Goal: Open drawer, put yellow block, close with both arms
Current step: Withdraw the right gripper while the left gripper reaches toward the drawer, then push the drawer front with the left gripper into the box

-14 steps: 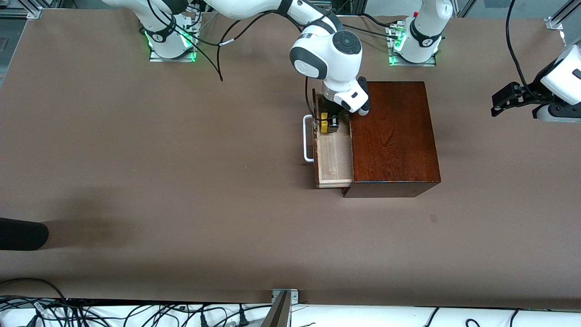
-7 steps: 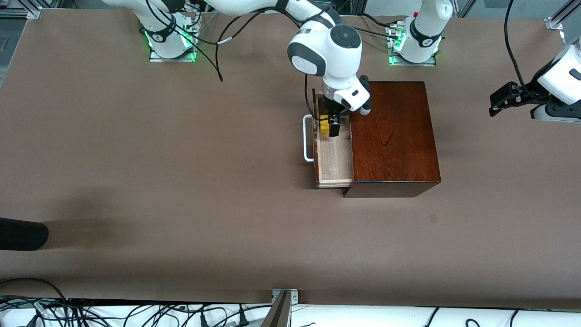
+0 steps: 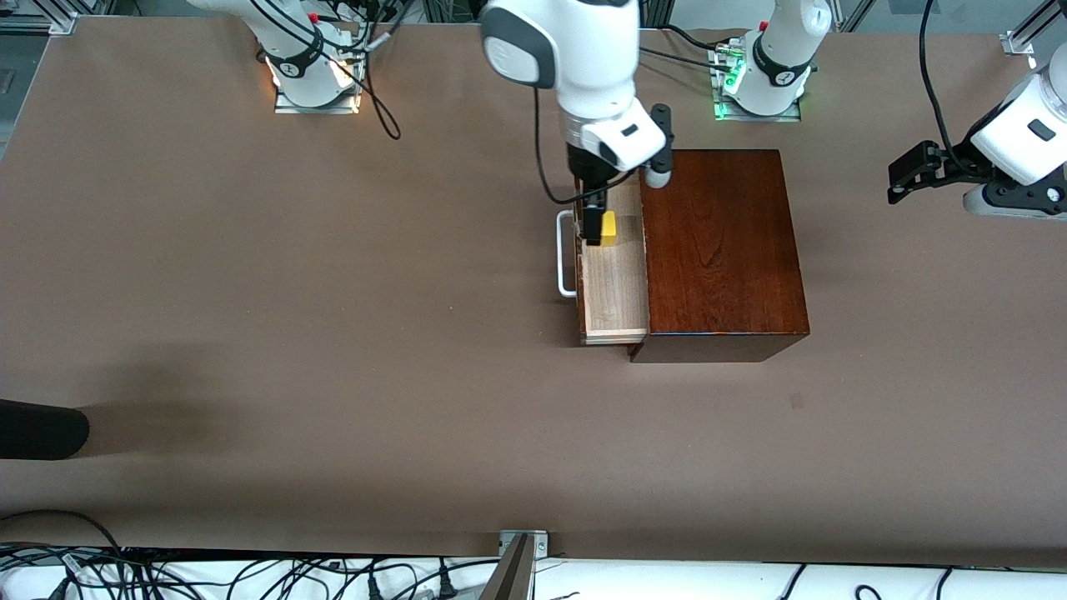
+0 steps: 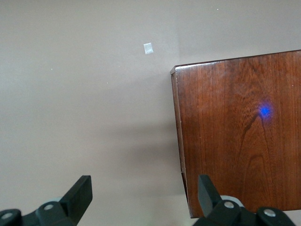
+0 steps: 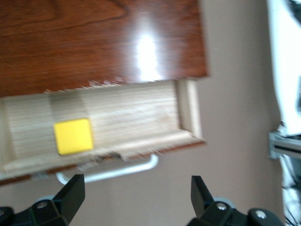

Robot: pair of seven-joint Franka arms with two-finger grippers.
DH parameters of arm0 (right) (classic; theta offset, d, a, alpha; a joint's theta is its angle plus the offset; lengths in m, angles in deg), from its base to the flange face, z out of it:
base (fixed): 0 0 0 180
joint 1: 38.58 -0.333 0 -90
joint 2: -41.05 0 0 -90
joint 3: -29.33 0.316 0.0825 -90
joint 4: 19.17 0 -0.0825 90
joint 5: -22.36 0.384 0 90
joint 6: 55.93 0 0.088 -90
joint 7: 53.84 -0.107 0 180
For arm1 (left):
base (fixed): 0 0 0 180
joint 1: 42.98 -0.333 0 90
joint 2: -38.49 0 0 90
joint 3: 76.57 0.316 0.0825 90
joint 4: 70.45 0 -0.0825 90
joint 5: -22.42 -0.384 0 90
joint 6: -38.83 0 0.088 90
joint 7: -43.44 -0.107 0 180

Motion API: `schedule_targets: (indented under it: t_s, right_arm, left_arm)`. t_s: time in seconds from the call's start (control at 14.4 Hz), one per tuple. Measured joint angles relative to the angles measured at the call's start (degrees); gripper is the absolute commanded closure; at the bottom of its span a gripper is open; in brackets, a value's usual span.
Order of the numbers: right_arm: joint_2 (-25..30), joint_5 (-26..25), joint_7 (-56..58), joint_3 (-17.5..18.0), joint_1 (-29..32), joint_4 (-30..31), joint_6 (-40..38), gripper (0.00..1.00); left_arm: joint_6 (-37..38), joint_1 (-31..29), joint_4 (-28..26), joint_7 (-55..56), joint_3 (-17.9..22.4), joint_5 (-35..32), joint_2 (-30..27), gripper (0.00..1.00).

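Drawer [image 3: 614,287] first, since it is our landmark: we are seeing its pale wooden tray standing pulled out of the glossy dark wooden box [image 3: 721,250], toward the right arm's end of the table [image 3: 333,333].

Going from largest to smallest, we are looking at the brown table, bearing that box. Next come the 2 white arms. We are seeing the right gripper [image 3: 593,227] hanging over the drawer's open tray, its 2 fingers spread apart and gripping nothing; in the right wrist view its fingertips [image 5: 70,190] are standing wide of each other above the tray. The left gripper [image 3: 904,177] is waiting in the air toward the left arm's end of the table, well apart from the drawer, and its jaws are also standing open and empty.

The white bar handle [image 3: 565,254] is sitting on the drawer's front. Smallest, the yellow block [image 3: 609,227] is lying inside the drawer, on the tray floor, free of any finger.
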Motion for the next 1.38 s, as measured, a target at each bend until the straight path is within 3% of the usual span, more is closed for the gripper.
schedule_targets:
  t_s: [0.28, 0.55, 0.83, 1.04, 1.18, 1.38]
  right_arm:
    - [6.9, 1.1, 0.0, -1.1, 8.6, -0.1, -2.5, 0.0]
    - [12.4, 9.7, 0.1, -1.6, 20.5, 1.1, -9.3, 0.0]
    - [22.8, 15.0, 0.0, -2.5, 29.5, 13.3, -11.1, 0.0]
    - [31.4, 17.4, 0.0, -7.3, 32.2, 24.6, -11.4, 0.0]
    - [34.7, 18.9, 0.0, -11.7, 32.6, 29.7, -11.6, 0.0]
    - [36.7, 19.4, -3.7, -14.9, 32.8, 33.4, -14.1, 0.0]
  left_arm:
    - [0.1, 0.1, 0.1, -0.5, -3.7, 1.0, 0.0, 0.0]
    - [0.2, 0.5, 0.1, -1.6, -6.3, 6.1, 0.5, 0.0]
    - [0.3, 3.3, 0.1, -3.4, -14.5, 6.9, 2.9, 0.0]
    - [0.3, 7.1, 0.1, -2.9, -21.2, 7.1, 7.6, 0.0]
    - [0.0, 10.4, 0.4, -1.0, -22.6, 7.1, 11.3, 0.0]
    - [-2.7, 14.5, 2.9, 3.4, -22.6, 7.2, 16.7, 0.0]
